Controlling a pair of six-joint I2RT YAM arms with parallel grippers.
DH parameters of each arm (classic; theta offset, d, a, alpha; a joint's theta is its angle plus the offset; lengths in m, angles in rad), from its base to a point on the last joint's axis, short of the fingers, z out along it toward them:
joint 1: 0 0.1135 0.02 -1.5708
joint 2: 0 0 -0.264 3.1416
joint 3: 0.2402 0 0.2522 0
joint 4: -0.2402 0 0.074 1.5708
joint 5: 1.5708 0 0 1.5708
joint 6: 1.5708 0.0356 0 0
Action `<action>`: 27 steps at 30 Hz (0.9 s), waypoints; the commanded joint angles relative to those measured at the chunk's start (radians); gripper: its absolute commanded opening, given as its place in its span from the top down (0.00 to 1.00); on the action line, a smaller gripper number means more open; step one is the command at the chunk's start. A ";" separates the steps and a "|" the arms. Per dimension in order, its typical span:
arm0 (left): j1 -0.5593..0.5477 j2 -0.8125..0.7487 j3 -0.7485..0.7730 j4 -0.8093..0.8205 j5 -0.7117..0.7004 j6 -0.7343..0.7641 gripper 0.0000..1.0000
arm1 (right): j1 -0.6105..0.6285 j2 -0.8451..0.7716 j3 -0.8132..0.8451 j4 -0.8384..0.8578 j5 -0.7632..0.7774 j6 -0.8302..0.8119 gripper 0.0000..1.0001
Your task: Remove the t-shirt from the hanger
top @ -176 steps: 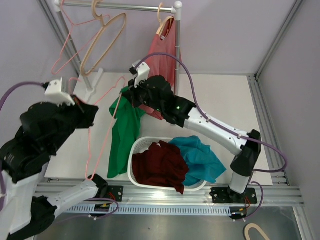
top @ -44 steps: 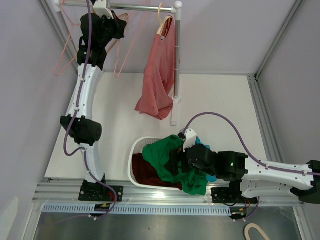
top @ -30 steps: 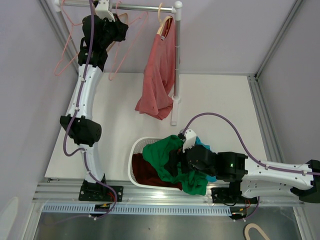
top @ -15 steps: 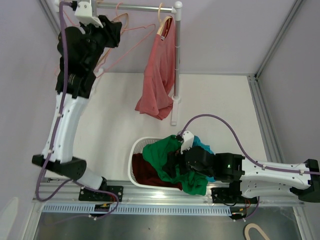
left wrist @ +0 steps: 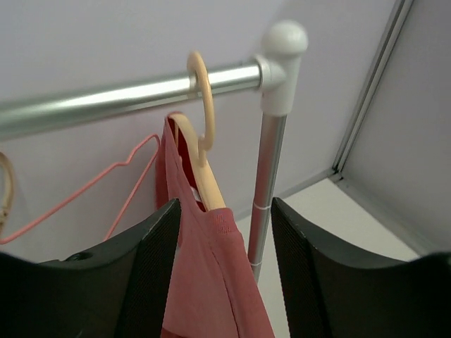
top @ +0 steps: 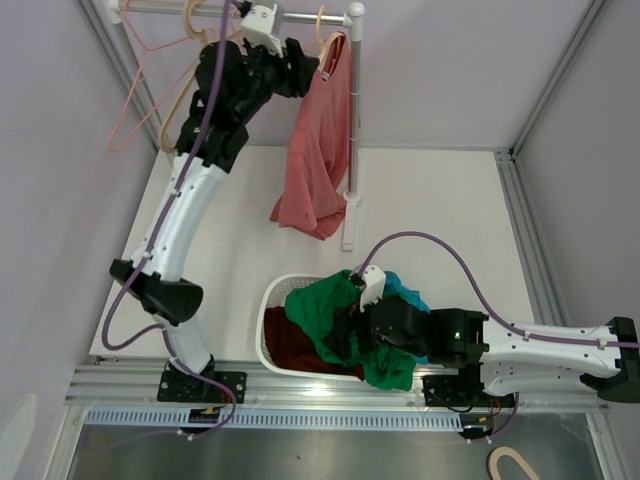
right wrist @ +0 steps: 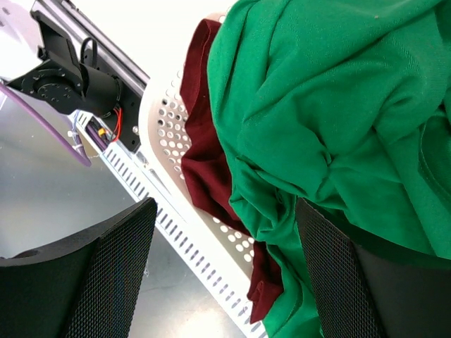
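Salmon-pink short-sleeved t-shirt [top: 318, 160] hangs on a beige hanger [left wrist: 204, 165] with a rounded hook, hooked over the silver metal rail [left wrist: 106, 95] close to the rail's white end cap. The left gripper [left wrist: 224, 211] sits just below the rail, its jaws open, still short of the shirt's shoulder, holding nothing. Well away from the rail, the right gripper [right wrist: 224, 204] is spread wide above a crumpled green t-shirt [right wrist: 331, 105] lying in a white perforated plastic basket [right wrist: 165, 134], also holding nothing.
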 commanded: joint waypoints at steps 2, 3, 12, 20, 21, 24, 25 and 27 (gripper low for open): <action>-0.027 0.060 0.070 0.016 -0.007 0.055 0.41 | 0.010 -0.033 -0.009 0.026 0.033 0.013 0.16; -0.030 0.074 0.080 0.013 -0.022 0.053 0.41 | 0.012 -0.036 -0.009 0.024 0.034 0.015 0.16; -0.061 0.128 0.108 0.088 -0.172 0.104 0.42 | 0.013 -0.069 -0.028 0.016 0.050 0.027 0.16; -0.085 0.206 0.151 0.196 -0.263 0.153 0.44 | 0.015 -0.087 -0.048 0.018 0.057 0.041 0.16; -0.087 0.224 0.171 0.202 -0.260 0.153 0.44 | 0.015 -0.090 -0.051 0.015 0.059 0.041 0.16; -0.085 0.238 0.166 0.243 -0.254 0.153 0.45 | 0.015 -0.109 -0.055 0.006 0.067 0.045 0.15; -0.087 0.244 0.157 0.258 -0.255 0.156 0.45 | 0.015 -0.113 -0.056 0.003 0.071 0.045 0.15; -0.085 0.256 0.160 0.278 -0.260 0.158 0.47 | 0.015 -0.125 -0.058 -0.007 0.076 0.048 0.15</action>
